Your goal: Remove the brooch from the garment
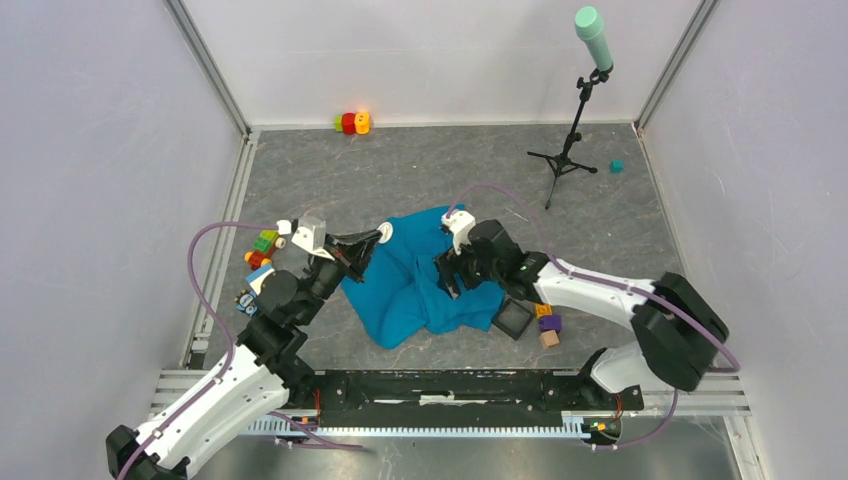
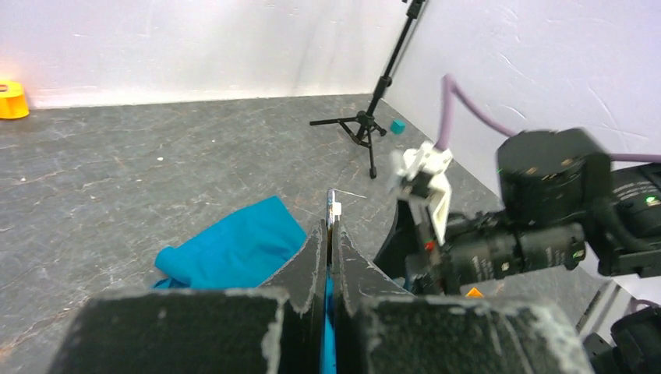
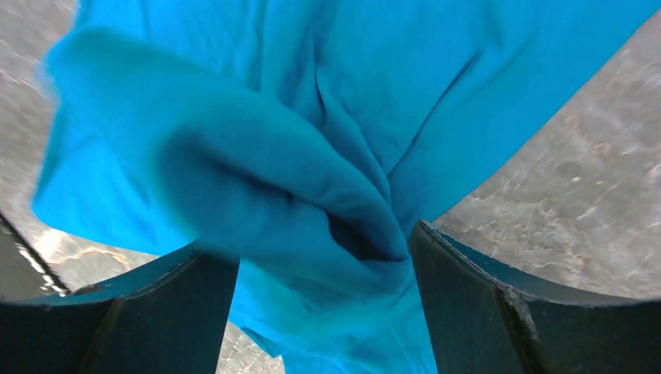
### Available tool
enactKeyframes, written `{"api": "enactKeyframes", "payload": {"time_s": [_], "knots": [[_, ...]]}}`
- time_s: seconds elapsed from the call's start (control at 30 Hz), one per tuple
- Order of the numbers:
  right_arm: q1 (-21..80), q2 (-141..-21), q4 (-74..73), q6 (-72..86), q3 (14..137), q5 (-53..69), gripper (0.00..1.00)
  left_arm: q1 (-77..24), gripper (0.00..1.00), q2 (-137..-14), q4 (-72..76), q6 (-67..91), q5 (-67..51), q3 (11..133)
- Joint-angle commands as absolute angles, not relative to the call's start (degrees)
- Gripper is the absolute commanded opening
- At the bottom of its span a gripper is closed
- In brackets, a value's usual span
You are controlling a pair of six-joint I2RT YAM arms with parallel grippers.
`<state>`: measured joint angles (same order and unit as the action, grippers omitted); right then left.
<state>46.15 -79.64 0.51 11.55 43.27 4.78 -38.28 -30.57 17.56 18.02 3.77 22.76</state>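
The garment (image 1: 410,290) is a crumpled blue cloth lying on the grey floor between the two arms. The brooch (image 1: 385,233) is a tiny whitish disc at the cloth's upper left edge. My left gripper (image 1: 372,240) is shut on it. The left wrist view shows the brooch (image 2: 333,206) edge-on, sticking out past the closed fingertips of my left gripper (image 2: 329,227), with the cloth (image 2: 234,249) below and to the left. My right gripper (image 1: 447,275) sits on the cloth's middle. It is open, and its fingers (image 3: 468,304) straddle a raised fold of the cloth (image 3: 312,195).
Coloured toy blocks (image 1: 262,245) lie by the left gripper, and more (image 1: 352,122) stand at the back wall. A black tripod (image 1: 565,160) with a mint-green top stands at the back right, near a teal cube (image 1: 617,166). A black square box (image 1: 515,320), a purple block (image 1: 549,323) and a tan block (image 1: 549,339) lie right of the cloth.
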Motion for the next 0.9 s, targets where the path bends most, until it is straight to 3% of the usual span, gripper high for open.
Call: {"api": "enactKeyframes", "payload": {"time_s": [0.0,0.17,0.23,0.33,0.43,0.6,0.63,0.7,0.73,0.87], "knots": [[47.6,-87.0,-3.6,7.6,49.4,3.6,0.77,-38.4,0.02,-29.9,16.5,15.4,7.1,22.3],[47.3,-96.9,-2.5,7.3,63.0,0.5,0.09,-38.4,0.02,-30.2,15.9,15.3,7.1,22.1],[46.3,-100.5,-4.9,6.4,73.7,-3.4,0.02,-38.3,0.02,-30.3,15.8,15.1,7.1,22.1],[44.1,-103.6,-8.6,5.1,88.2,-7.4,0.01,-38.3,0.02,-30.1,15.0,14.8,7.0,22.1],[42.4,-101.9,-7.0,3.3,93.8,-7.9,0.14,-38.4,0.02,-29.3,13.8,14.3,7.7,22.1],[41.1,-96.8,-5.5,2.0,86.2,-5.5,0.36,-38.3,0.02,-28.7,14.1,13.8,7.5,21.6],[40.6,-95.9,-5.5,2.4,83.5,-4.4,0.43,-38.3,0.02,-28.8,14.4,13.7,7.3,21.4],[39.7,-93.5,-6.1,2.9,78.7,-2.4,0.72,-38.3,0.02,-29.8,15.6,13.8,6.7,20.9],[39.4,-92.0,-6.7,3.0,76.6,-2.5,0.81,-38.3,0.02,-30.4,16.3,13.9,6.0,20.8],[39.1,-83.5,-7.5,2.7,64.5,-6.4,0.91,-38.3,0.02,-34.3,17.3,13.9,1.6,21.4]]}}
